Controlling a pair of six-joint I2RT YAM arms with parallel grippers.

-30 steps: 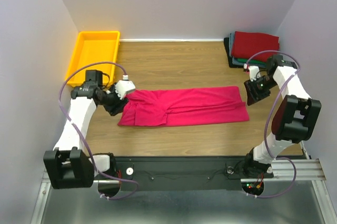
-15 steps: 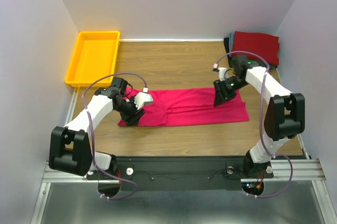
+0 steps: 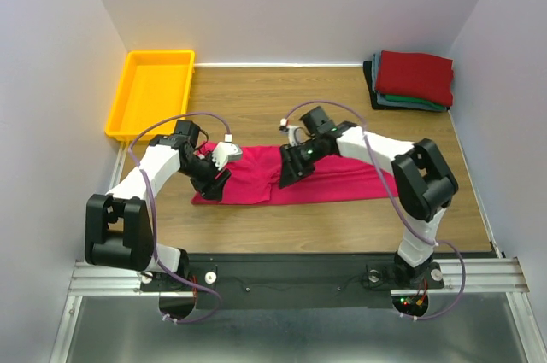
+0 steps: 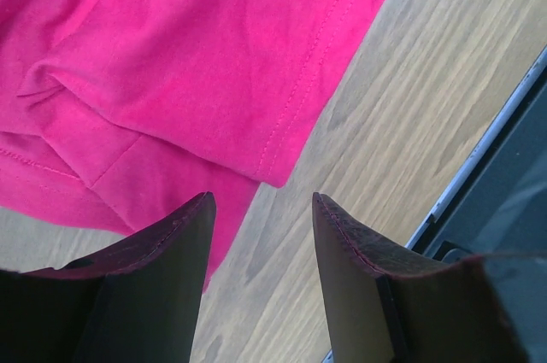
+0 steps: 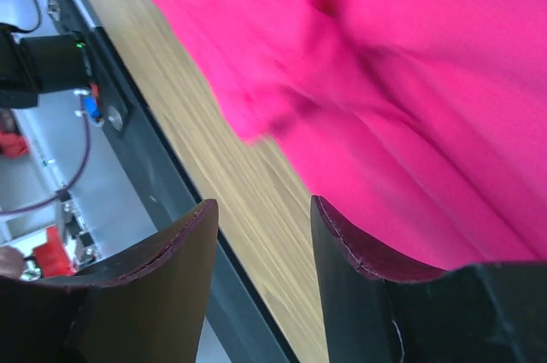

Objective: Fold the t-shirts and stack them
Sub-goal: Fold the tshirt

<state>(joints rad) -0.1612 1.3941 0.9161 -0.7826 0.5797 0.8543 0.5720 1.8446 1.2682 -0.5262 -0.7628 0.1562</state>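
The yellow tray point(image 3: 154, 94) sits at ten o'clock, folded shirts point(image 3: 414, 77) at two. The left tool point(image 3: 216, 182) and right tool point(image 3: 291, 173) gape over the pink shirt point(image 3: 342, 177); the right is newly at its middle.

Yellow plastic tray point(image 3: 152, 98) sits beyond and to the left of the left gripper point(image 4: 261, 207), well apart from it. Wooden table point(image 3: 282, 107) lies under the left gripper and the right gripper point(image 5: 261, 209). Black base strip point(image 3: 291, 271) and aluminium rail point(image 3: 479, 271) run behind both, on the near side, with white walls point(image 3: 291, 4) around.
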